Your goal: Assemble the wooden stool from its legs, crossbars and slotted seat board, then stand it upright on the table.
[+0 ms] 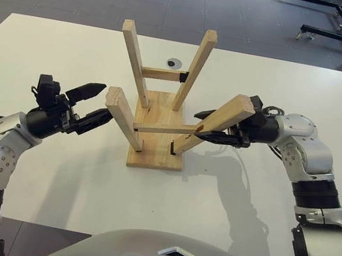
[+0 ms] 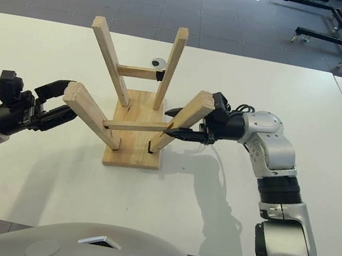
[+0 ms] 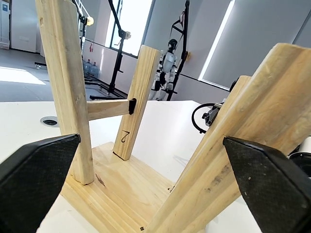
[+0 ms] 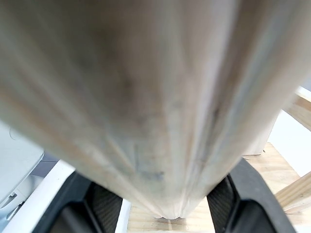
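A wooden stool stands upside down mid-worktop. Its slotted seat board lies flat and its four legs splay upward. The right tool is clamped on the near right leg. The left tool is spread open just beside the top of the near left leg.
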You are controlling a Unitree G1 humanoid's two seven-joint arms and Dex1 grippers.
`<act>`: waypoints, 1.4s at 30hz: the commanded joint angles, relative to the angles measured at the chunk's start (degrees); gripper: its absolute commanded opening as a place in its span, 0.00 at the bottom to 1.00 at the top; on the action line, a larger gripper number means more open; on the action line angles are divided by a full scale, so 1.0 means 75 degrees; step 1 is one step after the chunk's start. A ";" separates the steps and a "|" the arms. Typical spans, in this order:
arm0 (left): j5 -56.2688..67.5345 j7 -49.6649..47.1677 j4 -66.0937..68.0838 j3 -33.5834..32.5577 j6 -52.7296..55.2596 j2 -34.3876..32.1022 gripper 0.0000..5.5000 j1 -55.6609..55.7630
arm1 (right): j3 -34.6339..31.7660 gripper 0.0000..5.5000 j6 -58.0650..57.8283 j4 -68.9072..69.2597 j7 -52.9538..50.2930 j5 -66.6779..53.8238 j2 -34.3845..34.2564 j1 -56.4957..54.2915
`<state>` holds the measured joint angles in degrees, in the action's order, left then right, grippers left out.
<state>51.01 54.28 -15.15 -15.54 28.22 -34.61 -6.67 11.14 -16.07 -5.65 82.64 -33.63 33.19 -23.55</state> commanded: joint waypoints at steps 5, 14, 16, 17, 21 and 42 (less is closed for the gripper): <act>-0.0173 0.0090 -0.0094 0.0363 0.0169 -0.0009 0.98 0.0412 | 0.1289 0.37 -0.0491 0.0258 0.0294 0.0688 -0.0167 0.0367; -0.0267 0.0064 -0.0135 0.0410 0.0103 0.0108 0.98 0.0301 | 0.1388 0.37 -0.0767 0.0505 0.0154 0.0666 -0.0090 0.0215; -0.0315 0.0054 -0.0147 0.0429 0.0055 0.0155 0.98 0.0254 | 0.1475 0.37 -0.0844 0.0713 -0.0047 0.0749 -0.0144 0.0109; -0.0339 0.0051 -0.0147 0.0447 0.0038 0.0178 0.98 0.0244 | 0.1531 0.37 -0.0903 0.0769 -0.0081 0.0782 -0.0128 0.0084; -0.0375 0.0060 -0.0131 0.0480 0.0012 0.0237 0.98 0.0258 | 0.1856 0.37 -0.0841 0.0765 -0.0145 0.1087 -0.0107 0.0091; -0.0661 0.0025 -0.0098 0.0879 -0.0119 0.0603 0.98 0.0326 | 0.3620 0.37 -0.1136 0.0142 0.0053 0.2116 0.0071 -0.0128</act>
<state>48.86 55.03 -14.15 -15.89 26.33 -32.11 -6.79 18.13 -17.92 -2.22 79.86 -31.46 35.82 -29.71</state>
